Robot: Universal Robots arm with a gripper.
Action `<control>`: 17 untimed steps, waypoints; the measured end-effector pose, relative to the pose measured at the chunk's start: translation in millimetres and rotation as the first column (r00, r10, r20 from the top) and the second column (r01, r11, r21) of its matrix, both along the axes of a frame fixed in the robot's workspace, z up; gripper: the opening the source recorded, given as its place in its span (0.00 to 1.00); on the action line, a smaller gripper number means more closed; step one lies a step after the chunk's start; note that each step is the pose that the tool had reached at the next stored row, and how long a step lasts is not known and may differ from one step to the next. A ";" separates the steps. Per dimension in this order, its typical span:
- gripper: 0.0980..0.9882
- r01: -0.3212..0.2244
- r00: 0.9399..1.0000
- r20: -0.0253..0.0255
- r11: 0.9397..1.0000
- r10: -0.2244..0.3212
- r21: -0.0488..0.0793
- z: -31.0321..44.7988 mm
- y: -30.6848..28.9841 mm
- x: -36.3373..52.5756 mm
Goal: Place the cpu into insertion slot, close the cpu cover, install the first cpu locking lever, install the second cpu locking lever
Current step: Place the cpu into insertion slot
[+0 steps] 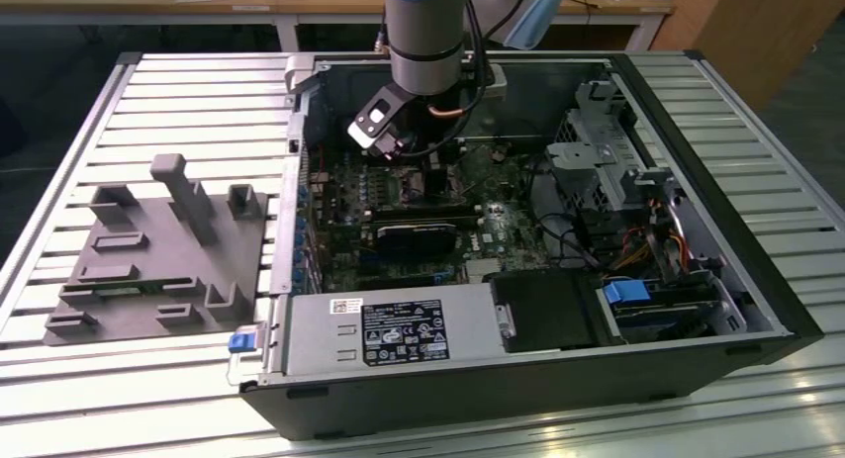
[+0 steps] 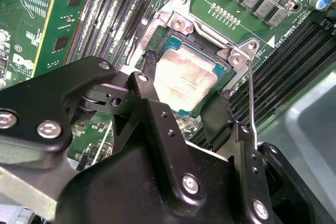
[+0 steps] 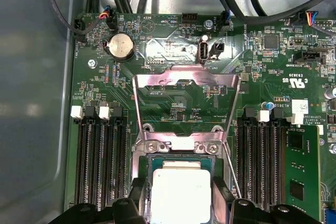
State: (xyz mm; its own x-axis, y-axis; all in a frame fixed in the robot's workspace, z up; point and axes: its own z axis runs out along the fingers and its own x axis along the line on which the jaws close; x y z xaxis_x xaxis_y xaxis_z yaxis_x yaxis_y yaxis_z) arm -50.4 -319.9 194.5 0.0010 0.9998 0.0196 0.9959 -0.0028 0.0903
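Work surface, exterior view: a table [image 1: 172, 92] of pale metal slats that run across the frame. Lying directly on it: a black computer case [image 1: 528, 389], on its side with the open face upward, occupying the centre and right of the frame; a grey moulded fixture [image 1: 145, 270] at centre left, flat on the slats, just beside the case
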 end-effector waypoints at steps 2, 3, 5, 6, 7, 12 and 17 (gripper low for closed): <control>0.58 0.000 1.000 0.000 1.000 0.000 0.002 0.1 -0.1 -0.1; 0.58 0.000 1.000 0.000 1.000 0.000 0.004 0.0 -0.1 -0.2; 0.58 0.000 1.000 0.000 1.000 0.000 0.007 0.0 0.0 -0.8; 0.58 0.000 1.000 0.000 1.000 0.000 0.010 0.0 0.0 -1.3; 0.58 0.000 1.000 0.000 1.000 0.000 0.013 0.0 0.0 -1.8; 0.58 0.000 1.000 0.000 1.000 0.000 0.025 0.0 -0.1 -4.9; 0.58 0.000 1.000 0.000 0.999 0.000 0.033 0.0 -0.5 -6.1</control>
State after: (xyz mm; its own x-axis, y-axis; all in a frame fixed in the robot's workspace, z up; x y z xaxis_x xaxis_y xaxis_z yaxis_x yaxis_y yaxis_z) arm -56.5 -320.4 194.5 0.0010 0.9986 0.0524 0.9959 -0.0057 0.0902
